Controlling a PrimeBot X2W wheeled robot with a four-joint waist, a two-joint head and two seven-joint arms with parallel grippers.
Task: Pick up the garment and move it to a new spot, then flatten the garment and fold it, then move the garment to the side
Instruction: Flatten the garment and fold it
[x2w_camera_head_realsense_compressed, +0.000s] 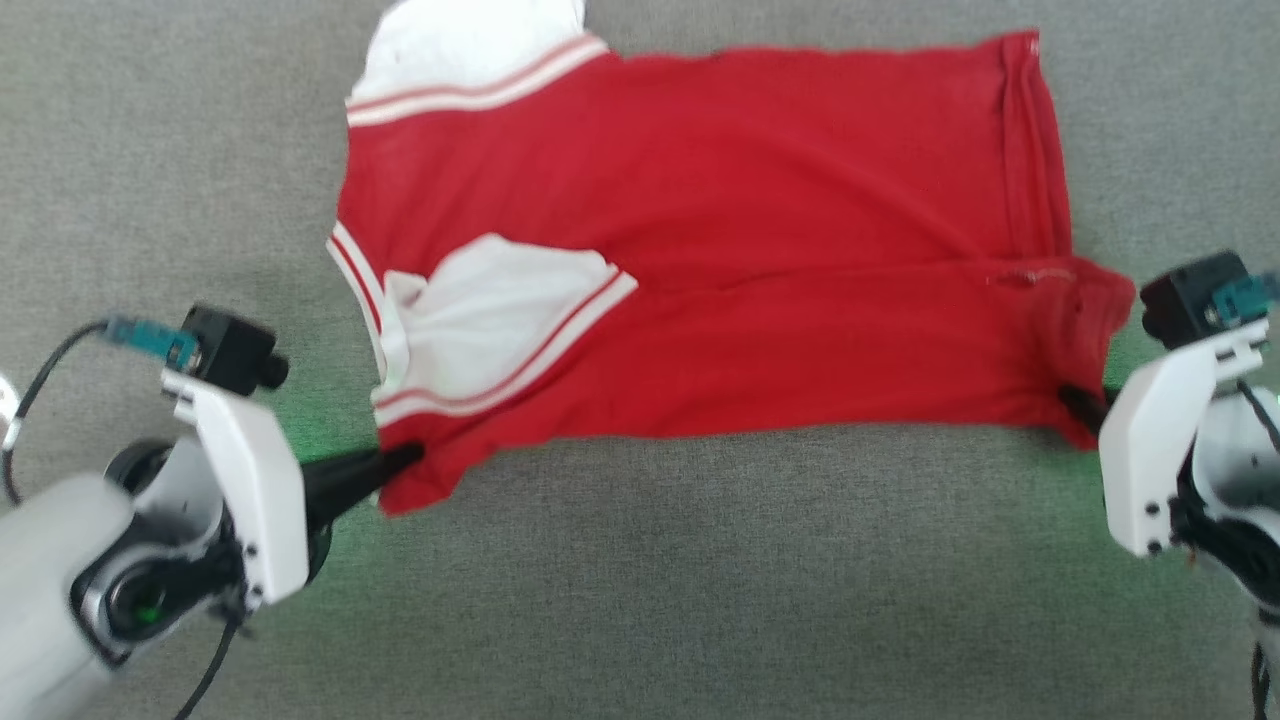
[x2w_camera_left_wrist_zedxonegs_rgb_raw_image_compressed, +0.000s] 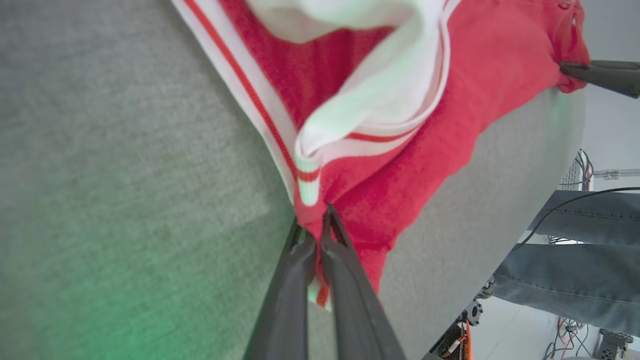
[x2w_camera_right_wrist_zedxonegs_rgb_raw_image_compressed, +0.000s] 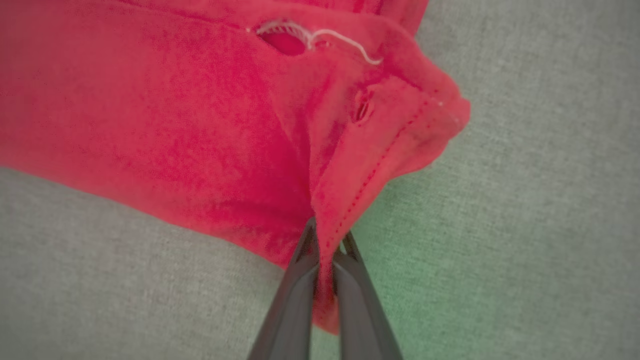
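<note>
A bright red thin-fabric sports jersey (x2w_camera_head_realsense_compressed: 720, 230) with white sleeve panels and red-and-white striped trim lies spread across the upper middle of the head view, on a grey cloth-covered table (x2w_camera_head_realsense_compressed: 640, 580). One white sleeve (x2w_camera_head_realsense_compressed: 500, 310) is folded onto the red body at centre left. The left end effector (x2w_camera_head_realsense_compressed: 405, 460), at lower left, is pinched tight on the jersey's lower-left corner, just below the striped trim. The right end effector (x2w_camera_head_realsense_compressed: 1078, 402), at the right edge, is clamped on the stitched hem corner at lower right. The jersey's near edge runs between the two grips.
</note>
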